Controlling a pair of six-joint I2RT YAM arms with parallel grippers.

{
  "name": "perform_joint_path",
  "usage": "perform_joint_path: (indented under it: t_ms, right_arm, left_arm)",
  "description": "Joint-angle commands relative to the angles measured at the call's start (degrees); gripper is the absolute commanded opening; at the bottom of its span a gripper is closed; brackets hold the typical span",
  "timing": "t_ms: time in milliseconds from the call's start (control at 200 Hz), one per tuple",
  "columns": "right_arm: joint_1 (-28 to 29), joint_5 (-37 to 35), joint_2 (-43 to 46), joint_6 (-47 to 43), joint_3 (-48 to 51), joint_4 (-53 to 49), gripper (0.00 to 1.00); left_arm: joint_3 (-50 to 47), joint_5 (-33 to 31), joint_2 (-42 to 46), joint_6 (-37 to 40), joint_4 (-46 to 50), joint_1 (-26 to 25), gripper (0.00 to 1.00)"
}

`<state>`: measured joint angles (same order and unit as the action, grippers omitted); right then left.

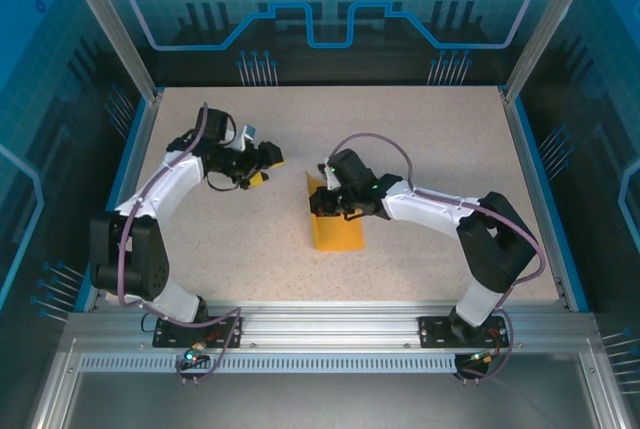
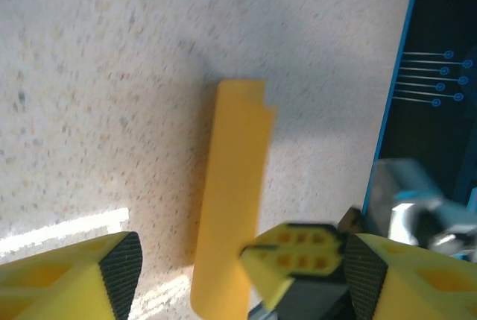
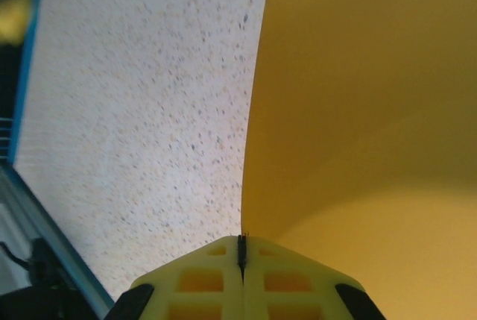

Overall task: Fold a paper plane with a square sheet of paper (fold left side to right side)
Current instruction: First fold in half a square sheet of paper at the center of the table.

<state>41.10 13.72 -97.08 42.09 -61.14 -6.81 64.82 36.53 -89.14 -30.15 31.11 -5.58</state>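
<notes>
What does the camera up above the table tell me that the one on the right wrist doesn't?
From above: both arms end to end, the left tool open and apart from the orange sheet, and part of the sheet's outline. From the right wrist: a close look at the right tool, shut on the sheet's edge so that the paper curves up from it. Both share the orange sheet and the speckled table.
</notes>
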Motion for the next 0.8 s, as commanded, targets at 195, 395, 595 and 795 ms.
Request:
perform_joint_path:
  t_ms: [195, 395, 595, 795]
  right_arm:
    - [-7.8, 10.8, 3.1, 3.5, 6.8, 10.1, 0.00]
    - [-10.4, 9.8, 6.1, 3.4, 12.8, 9.0, 0.00]
    - [-11.9, 7.0, 8.2, 3.5, 17.3, 8.2, 0.00]
    - [-12.5, 6.1, 8.2, 3.6, 18.5, 9.0, 0.00]
  left_arm:
    - [-4.7, 1.8, -6.2, -4.0, -7.1, -6.7, 0.74]
    - [-0.1, -0.8, -12.3, -4.5, -6.0, -12.4, 0.73]
    - [3.3, -1.9, -17.1, -6.1, -6.2, -16.2, 0.74]
    - [5.6, -4.6, -19.8, -6.4, -3.8, -18.5, 0.74]
